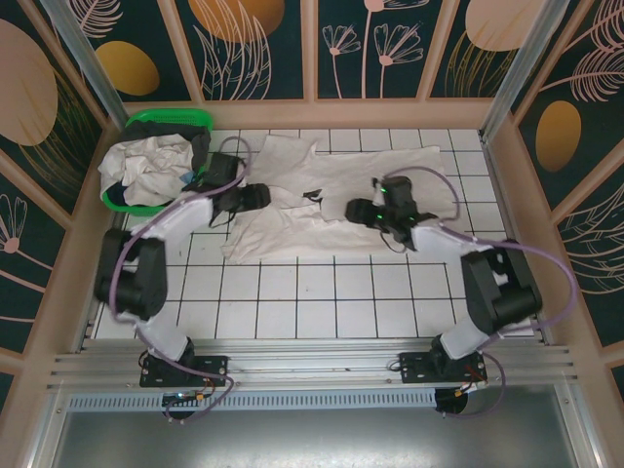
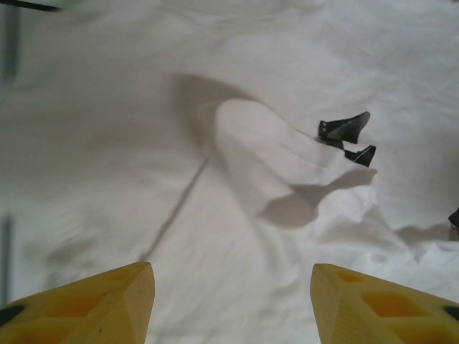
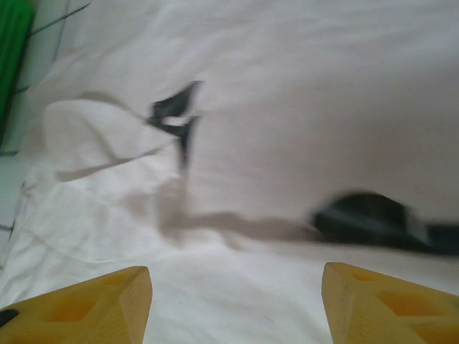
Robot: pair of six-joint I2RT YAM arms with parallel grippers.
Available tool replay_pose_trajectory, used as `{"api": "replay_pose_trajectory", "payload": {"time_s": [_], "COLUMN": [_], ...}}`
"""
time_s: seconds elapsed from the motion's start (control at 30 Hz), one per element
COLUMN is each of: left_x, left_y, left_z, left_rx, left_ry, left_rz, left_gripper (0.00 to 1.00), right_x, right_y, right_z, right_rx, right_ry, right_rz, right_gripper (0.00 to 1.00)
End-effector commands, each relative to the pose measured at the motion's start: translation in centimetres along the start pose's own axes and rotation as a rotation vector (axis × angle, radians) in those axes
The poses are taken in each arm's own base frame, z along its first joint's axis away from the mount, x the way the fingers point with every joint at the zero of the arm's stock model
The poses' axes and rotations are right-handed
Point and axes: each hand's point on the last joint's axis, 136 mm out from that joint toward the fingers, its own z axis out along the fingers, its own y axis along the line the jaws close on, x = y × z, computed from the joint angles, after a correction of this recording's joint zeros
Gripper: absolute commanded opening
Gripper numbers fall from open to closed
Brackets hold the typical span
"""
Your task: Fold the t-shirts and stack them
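One off-white t-shirt (image 1: 327, 190) lies rumpled across the tiled table, with a small black print (image 1: 312, 193) near its middle. My left gripper (image 1: 255, 198) hangs over the shirt's left part. In the left wrist view this gripper (image 2: 229, 276) stands open over bare cloth, beyond it a raised fold (image 2: 265, 154) and the black print (image 2: 348, 132). My right gripper (image 1: 356, 210) is over the shirt's right part. It is open (image 3: 237, 276) above smooth cloth, with the print (image 3: 176, 115) ahead. More crumpled white t-shirts (image 1: 151, 166) fill the basket.
The green plastic basket (image 1: 171, 122) stands at the back left corner, its rim also in the right wrist view (image 3: 14, 43). Wooden walls (image 1: 517, 195) enclose the table. White tiles (image 1: 322, 292) stretch in front of the shirt down to the arm bases.
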Motion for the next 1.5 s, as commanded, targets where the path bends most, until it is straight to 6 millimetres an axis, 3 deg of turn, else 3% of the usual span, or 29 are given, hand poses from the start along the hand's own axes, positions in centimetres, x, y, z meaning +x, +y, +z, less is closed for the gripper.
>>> {"api": "replay_pose_trajectory", "payload": {"time_s": [0.0, 0.07, 0.17, 0.37, 0.47, 0.7, 0.87, 1.07, 1.2, 1.33, 1.47], "left_x": [1.7, 4.8, 7.1, 8.8, 9.3, 10.3, 11.2, 12.2, 12.6, 13.3, 14.1], "left_y": [-0.4, 1.6, 3.2, 5.1, 5.6, 6.6, 7.4, 8.2, 8.7, 9.1, 9.6], "left_z": [-1.0, -0.5, 0.2, 1.1, 1.4, 1.5, 1.4, 1.4, 1.4, 1.5, 1.5], "left_rx": [0.018, -0.026, -0.051, -0.078, -0.082, -0.095, -0.12, -0.138, -0.155, -0.16, -0.17], "left_ry": [-0.055, -0.007, 0.032, 0.067, 0.081, 0.101, 0.115, 0.137, 0.141, 0.156, 0.17], "left_rz": [0.008, -0.012, -0.034, -0.063, -0.07, -0.086, -0.096, -0.107, -0.114, -0.126, -0.136], "left_gripper": [0.59, 0.58, 0.55, 0.52, 0.49, 0.37, 0.3, 0.29, 0.28, 0.26, 0.23], "right_x": [-1.4, -1.7, -2.0, 0.3, 1.0, 0.5, -1.1, -3.5, -4.3, -3.0, -3.1], "right_y": [3.6, 4.0, 3.8, 4.0, 3.7, 3.4, 4.6, 5.8, 4.1, 2.5, -1.7], "right_z": [3.8, 6.6, 9.8, 14.0, 15.0, 14.7, 13.1, 10.6, 10.3, 11.1, 11.5], "right_rx": [-0.011, 0.031, 0.067, 0.146, 0.179, 0.229, 0.221, 0.163, 0.169, 0.181, 0.239], "right_ry": [0.012, 0.045, 0.093, 0.196, 0.222, 0.209, 0.158, 0.061, 0.041, 0.053, 0.055], "right_rz": [-0.139, -0.167, -0.182, -0.265, -0.278, -0.284, -0.272, -0.218, -0.155, -0.122, -0.026], "right_gripper": [0.64, 0.62, 0.58, 0.55, 0.49, 0.35, 0.14, 0.03, 0.0, 0.0, 0.05]}}
